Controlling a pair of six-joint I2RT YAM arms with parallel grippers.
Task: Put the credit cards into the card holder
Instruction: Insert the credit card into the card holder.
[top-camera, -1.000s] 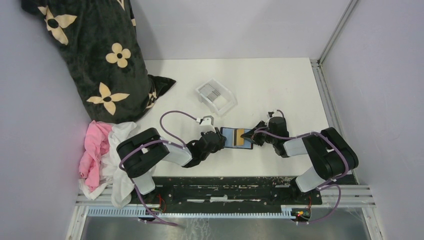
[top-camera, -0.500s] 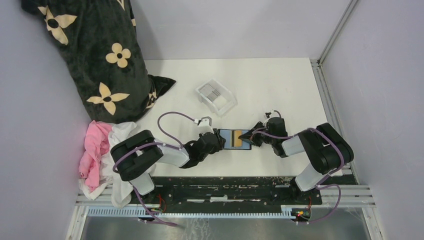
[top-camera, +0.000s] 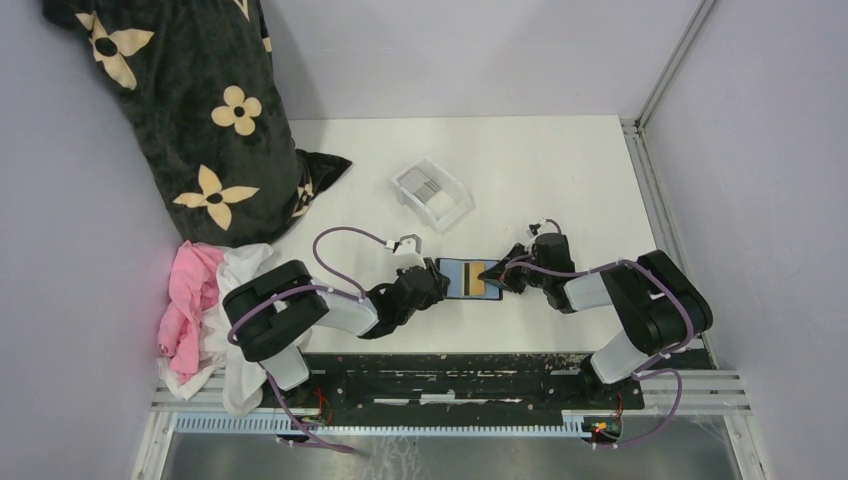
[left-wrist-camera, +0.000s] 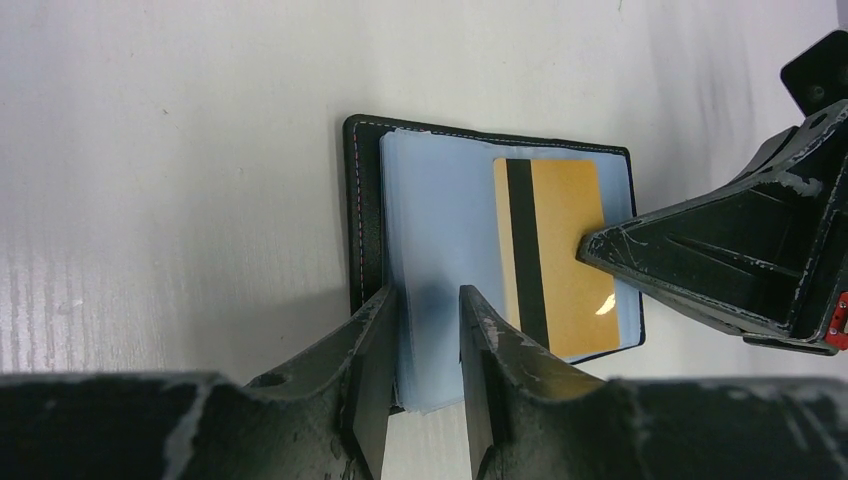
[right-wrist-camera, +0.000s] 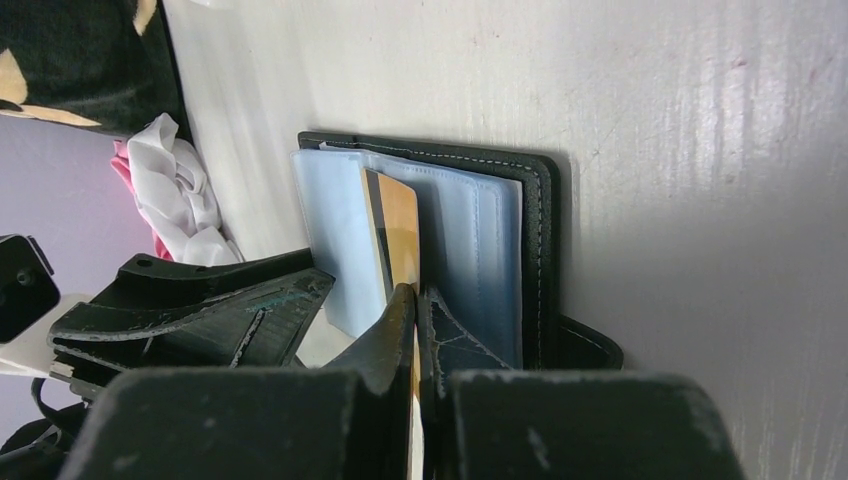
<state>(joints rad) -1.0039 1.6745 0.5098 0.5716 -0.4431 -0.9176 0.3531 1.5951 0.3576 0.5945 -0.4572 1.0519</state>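
Toward six o'clock on the white table (top-camera: 560, 170) the card holder (left-wrist-camera: 362, 210) lies open and flat. It looks light, with floppy clear sleeves. The left gripper (left-wrist-camera: 428, 300) stands half spread, straddling the sleeves' nine-o'clock edge. The tan-orange credit card (left-wrist-camera: 565, 260), stiff, thin and probably slick, lies on the three-o'clock page. The right gripper (right-wrist-camera: 416, 295), pressed together, pinches its edge, the sensible hold.

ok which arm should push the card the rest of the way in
Right. The right gripper is shut on the card, already at the holder. The left gripper stands open astride the holder's left edge, likely steadying it.
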